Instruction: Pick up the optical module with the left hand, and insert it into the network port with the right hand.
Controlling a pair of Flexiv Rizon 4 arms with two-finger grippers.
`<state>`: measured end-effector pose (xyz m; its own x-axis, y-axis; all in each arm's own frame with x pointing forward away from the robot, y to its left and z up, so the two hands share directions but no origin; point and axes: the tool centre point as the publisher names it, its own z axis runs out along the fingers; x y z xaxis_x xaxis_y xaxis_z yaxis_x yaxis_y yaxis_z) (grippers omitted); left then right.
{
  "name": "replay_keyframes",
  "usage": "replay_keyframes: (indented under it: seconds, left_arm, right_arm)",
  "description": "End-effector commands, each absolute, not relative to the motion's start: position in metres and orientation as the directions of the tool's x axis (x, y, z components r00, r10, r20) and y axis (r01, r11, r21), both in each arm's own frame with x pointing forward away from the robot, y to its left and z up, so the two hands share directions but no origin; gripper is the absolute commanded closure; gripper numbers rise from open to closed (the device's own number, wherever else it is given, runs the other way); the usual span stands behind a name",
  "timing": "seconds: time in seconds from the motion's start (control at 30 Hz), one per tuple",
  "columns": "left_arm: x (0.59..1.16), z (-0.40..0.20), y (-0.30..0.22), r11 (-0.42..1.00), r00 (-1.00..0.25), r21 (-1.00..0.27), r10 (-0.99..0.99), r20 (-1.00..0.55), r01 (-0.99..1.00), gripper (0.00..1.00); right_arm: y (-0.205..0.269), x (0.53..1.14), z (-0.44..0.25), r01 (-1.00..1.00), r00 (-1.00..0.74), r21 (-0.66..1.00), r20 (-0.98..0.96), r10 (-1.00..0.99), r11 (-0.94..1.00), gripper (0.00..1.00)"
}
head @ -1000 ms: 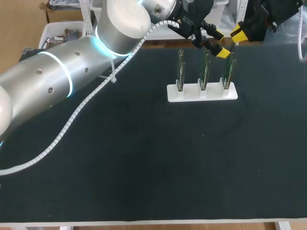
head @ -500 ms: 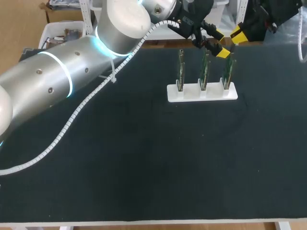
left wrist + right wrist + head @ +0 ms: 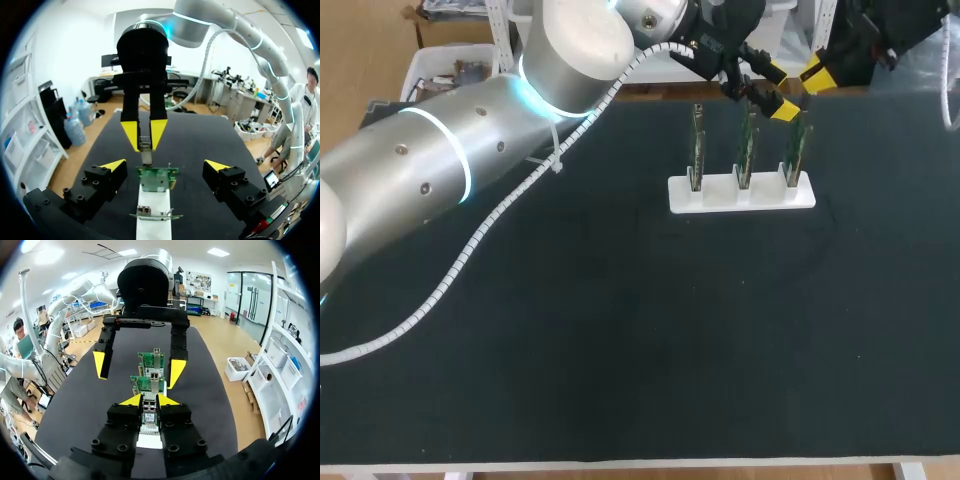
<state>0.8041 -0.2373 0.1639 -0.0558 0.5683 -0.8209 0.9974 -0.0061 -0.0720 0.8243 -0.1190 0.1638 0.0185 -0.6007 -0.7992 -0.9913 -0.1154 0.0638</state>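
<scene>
In the head view, the left pincer (image 3: 777, 92) is hanging over the far edge of the tabletop (image 3: 620, 330), just above the rack (image 3: 740, 193) and between its middle and end boards. The right pincer (image 3: 817, 72) is sitting just beyond the end board (image 3: 796, 150), so it is the nearer of the two to that board's outer face. The module is too small to make out here.

In the left wrist view, the left pincer (image 3: 165, 166) is standing wide open and holding nothing, its fingers straddling the rack (image 3: 152, 227). Ahead of it, the right pincer (image 3: 144, 134) is gripping the module (image 3: 145, 150) between its yellow tips. The module's long axis is pointing out from those tips toward the top edge of a board (image 3: 157, 178), and its free end is lying just beside that edge. I cannot tell whether they are touching.

In the right wrist view, the right pincer (image 3: 149, 400) is nearly closed, both fingers pressing on the module (image 3: 149, 416) from two sides. The module is lying along the fingers and aiming at the nearest board (image 3: 145, 384). The left pincer (image 3: 138, 369) is spreading open around the boards beyond.

I cannot pick out the port itself. Judging from this, the insertion is depending on keeping the module's axis lined up with that board straight ahead.
</scene>
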Motion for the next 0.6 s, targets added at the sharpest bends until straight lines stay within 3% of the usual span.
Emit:
replay_keyframes:
  seconds: [0.03, 0.6]
  left_arm:
    - [0.8038, 0.1642, -0.2370, -0.006, -0.056, -0.072, 0.570, -0.820, 0.997, 0.00]
    - [0.8038, 0.1642, -0.2370, -0.006, -0.056, -0.072, 0.570, -0.820, 0.997, 0.00]
  right_arm:
    - [-0.1189, 0.8315, 0.1640, -0.967, 0.018, 0.139, -0.798, -0.602, -0.213, 1.00]
    - [-0.1206, 0.8268, 0.1603, -0.970, 0.008, 0.143, -0.792, -0.611, -0.198, 1.00]
